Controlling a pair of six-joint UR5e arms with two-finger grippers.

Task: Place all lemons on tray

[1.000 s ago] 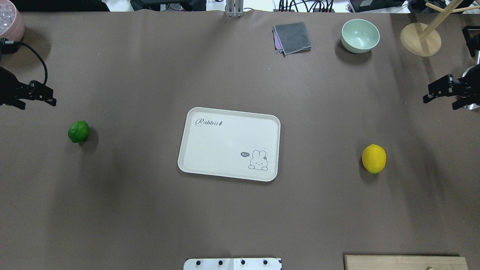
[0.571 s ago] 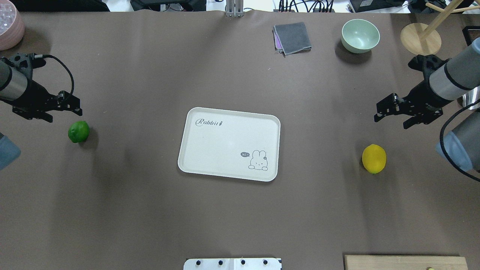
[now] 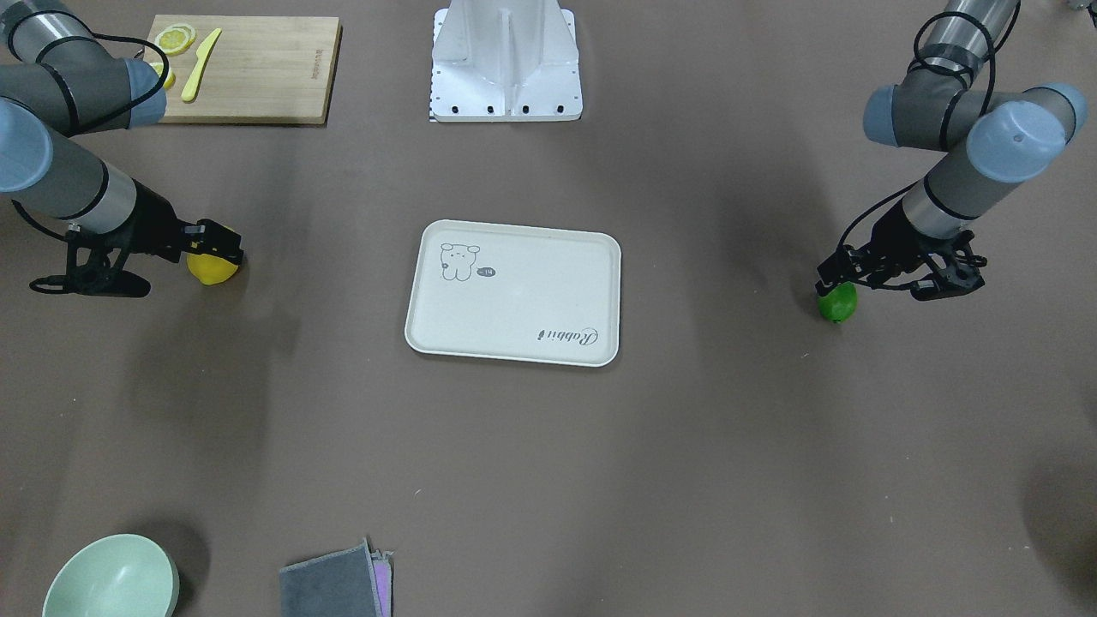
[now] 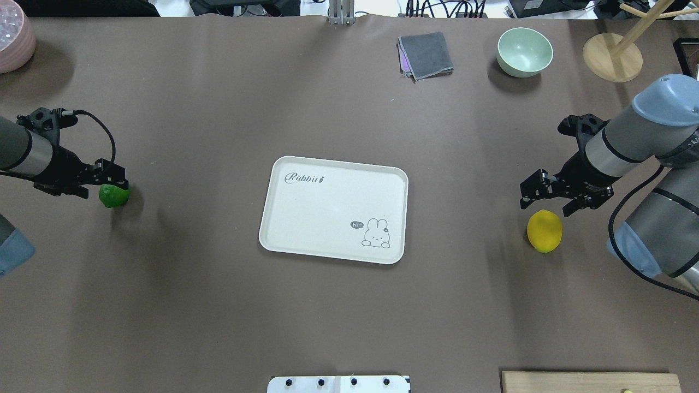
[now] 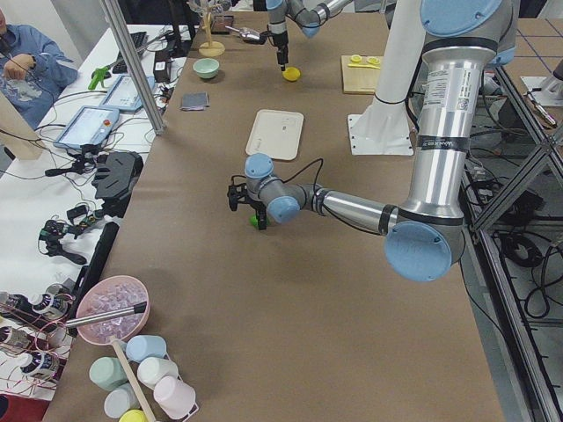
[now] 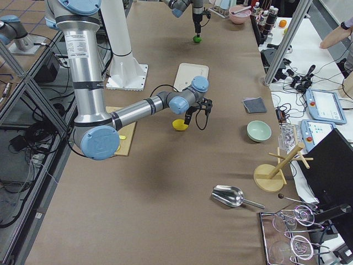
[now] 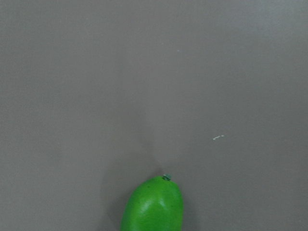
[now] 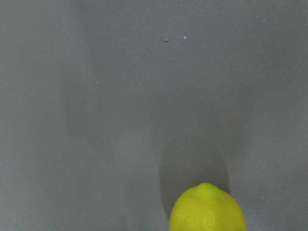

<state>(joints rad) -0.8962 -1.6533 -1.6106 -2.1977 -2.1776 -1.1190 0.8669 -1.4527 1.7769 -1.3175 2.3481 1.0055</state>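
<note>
The cream-white tray (image 4: 333, 210) lies flat mid-table with nothing on it. The green lemon (image 4: 116, 197) rests on the table to its left; my left gripper (image 4: 102, 187) hovers over it, open, one finger overlapping its top edge. It also fills the bottom of the left wrist view (image 7: 153, 204). The yellow lemon (image 4: 544, 231) rests to the tray's right; my right gripper (image 4: 546, 202) is open just beyond it. It shows at the bottom of the right wrist view (image 8: 208, 209). In the front-facing view the right gripper (image 3: 210, 248) stands over the yellow lemon (image 3: 212, 269) and the left gripper (image 3: 870, 283) over the green one (image 3: 837, 302).
A pale green bowl (image 4: 524, 52), a folded grey cloth (image 4: 426, 54) and a wooden stand (image 4: 611, 57) sit at the far edge. A pink bowl (image 4: 13, 35) is far left. A wooden cutting board (image 3: 257, 68) with lemon slices and a yellow knife lies near the robot base.
Both arms have swung in from the table's sides and come down over their lemons. The lemons and the tray have not moved.
</note>
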